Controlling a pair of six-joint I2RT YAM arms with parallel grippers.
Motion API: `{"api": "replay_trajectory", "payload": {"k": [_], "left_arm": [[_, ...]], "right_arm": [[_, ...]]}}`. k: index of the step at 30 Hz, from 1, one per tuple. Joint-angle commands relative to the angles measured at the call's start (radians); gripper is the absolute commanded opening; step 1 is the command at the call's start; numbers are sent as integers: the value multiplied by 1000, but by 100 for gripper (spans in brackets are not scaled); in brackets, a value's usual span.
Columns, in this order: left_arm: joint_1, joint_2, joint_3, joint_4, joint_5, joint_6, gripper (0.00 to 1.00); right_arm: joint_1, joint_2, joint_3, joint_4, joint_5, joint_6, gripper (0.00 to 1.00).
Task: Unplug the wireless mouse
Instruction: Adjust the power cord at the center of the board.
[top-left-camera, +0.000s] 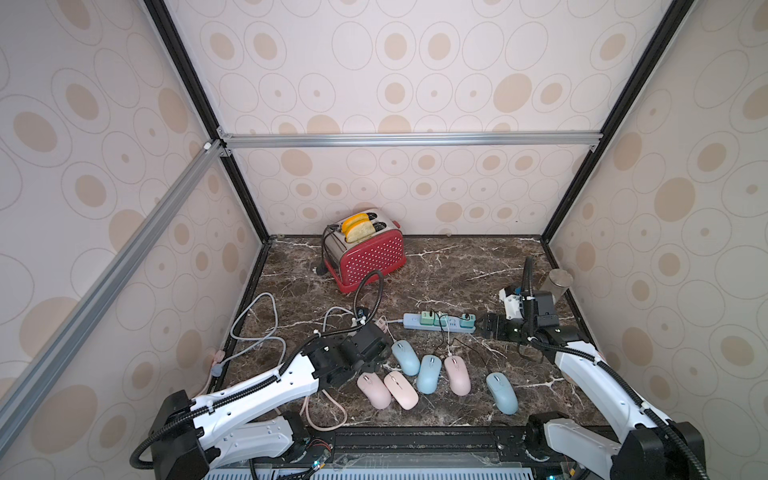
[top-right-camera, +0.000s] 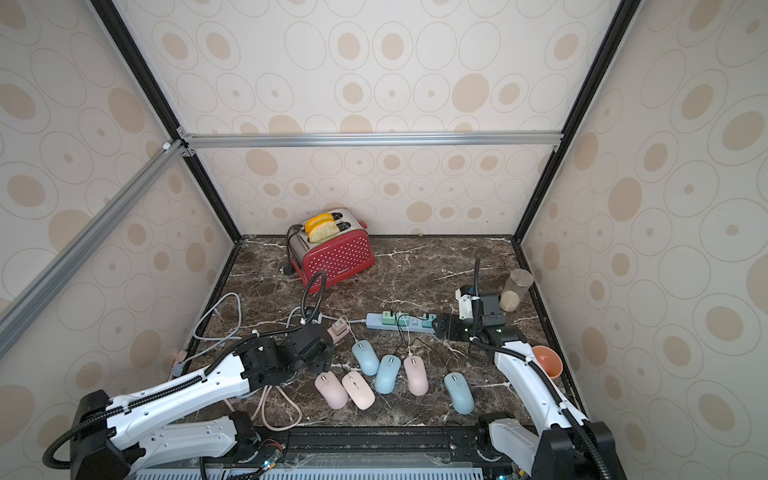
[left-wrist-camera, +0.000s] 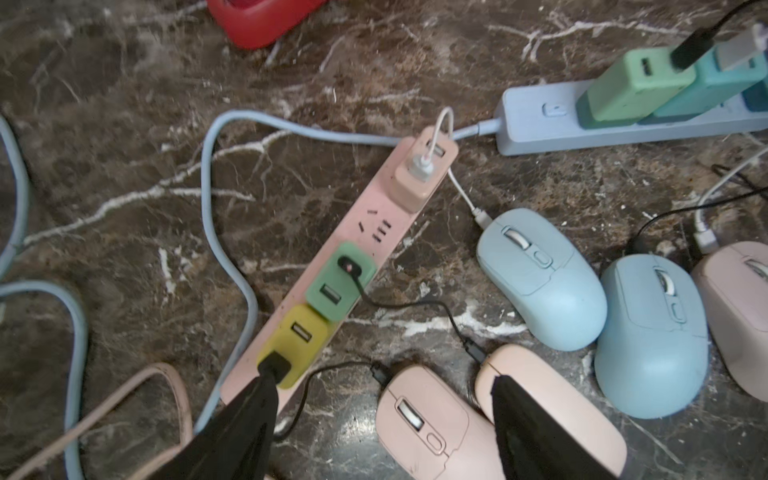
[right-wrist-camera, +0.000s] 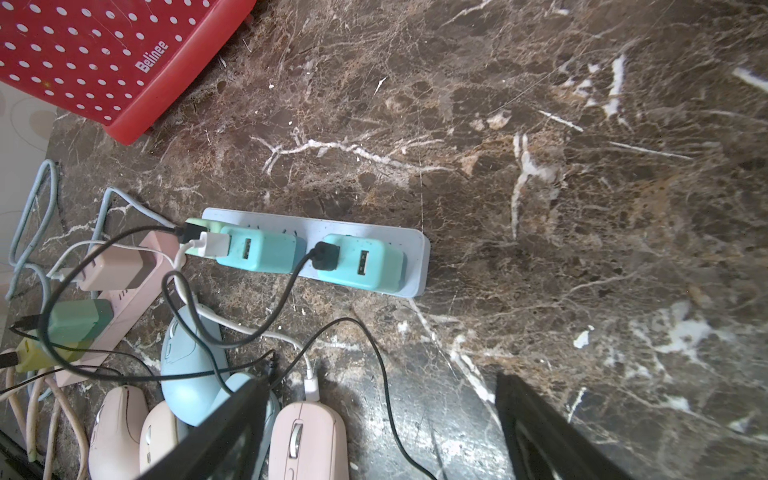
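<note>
Six mice, three pink and three blue, lay clustered at the front of a dark marble counter between the two robot arms. In the left wrist view, the left gripper stood spread wide with nothing between its jaws. One finger was at the black plug seated in a yellow charger at the near end of a pink power strip. The other finger hung over the front of a second pink mouse; whether it touched could not be told. From the black plug a thin black cable ran to the nose of the first pink mouse, which lay just beside the strip with the cable plugged in.

A green charger next to the yellow one fed the second pink mouse through another black cable. A blue mouse was joined by a white cable to a pink charger at the strip's far end.

The right gripper was also spread wide and empty. It hung over bare counter near the end of a blue power strip carrying three chargers. A red dotted toaster stood at the back.
</note>
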Motion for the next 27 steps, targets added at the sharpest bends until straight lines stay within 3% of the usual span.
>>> {"api": "replay_trajectory", "payload": {"k": [1,8,14,27], "left_arm": [[88,71,76,-56,10,150,83],[111,269,192,25,53,305,81],[157,402,237,105,106,329,75],[232,526,250,209,148,343,65]], "right_arm": [[6,-4,-18,15,-17,-13,90],[6,0,-12,16,-28,-14,90],[5,-4,-15,14,-26,-16,90],[6,-8,-18,20,-26,-16,90]]}}
